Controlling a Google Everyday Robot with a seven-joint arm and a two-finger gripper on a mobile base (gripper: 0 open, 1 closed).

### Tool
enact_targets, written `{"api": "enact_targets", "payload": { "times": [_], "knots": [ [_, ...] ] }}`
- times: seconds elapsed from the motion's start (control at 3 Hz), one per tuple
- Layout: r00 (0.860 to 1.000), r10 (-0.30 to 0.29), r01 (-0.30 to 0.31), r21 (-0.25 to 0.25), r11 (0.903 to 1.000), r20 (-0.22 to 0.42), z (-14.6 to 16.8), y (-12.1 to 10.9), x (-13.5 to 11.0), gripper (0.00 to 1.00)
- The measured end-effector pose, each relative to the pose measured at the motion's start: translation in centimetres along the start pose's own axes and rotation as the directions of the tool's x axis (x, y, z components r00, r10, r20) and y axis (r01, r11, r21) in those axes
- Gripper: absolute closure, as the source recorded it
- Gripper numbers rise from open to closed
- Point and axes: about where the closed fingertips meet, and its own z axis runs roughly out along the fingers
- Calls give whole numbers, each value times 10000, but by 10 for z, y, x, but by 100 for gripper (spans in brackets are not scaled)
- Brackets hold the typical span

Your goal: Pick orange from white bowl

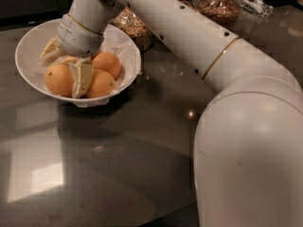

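Kitchen counter (pixel 118 164), grain jars (pixel 220 8), fingers (pixel 81 78) in white bowl (pixel 28 46)

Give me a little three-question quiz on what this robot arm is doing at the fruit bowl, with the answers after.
1. True or false: the gripper, its fingers spread, is down inside the white bowl.
2. How many fruits show in the bowl? A) one B) four C) six
3. What stands on the table just behind the bowl?

Key
1. True.
2. B: the orange at the left, with a dark speck, lies between the fingers; another shows partly behind it, and two other oranges lie to the right.
3. A glass jar of grains.
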Motion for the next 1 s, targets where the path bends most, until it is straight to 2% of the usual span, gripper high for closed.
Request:
{"api": "enact_targets", "payload": {
  "times": [0.33, 0.67, 1.0],
  "knots": [
    [10000, -33, 34, -115, 9999, 62, 4, -1, -1, 40],
    [10000, -33, 34, -115, 9999, 63, 4, -1, -1, 59],
    [10000, -33, 34, -114, 9999, 63, 4, -1, -1, 82]
  ]
}}
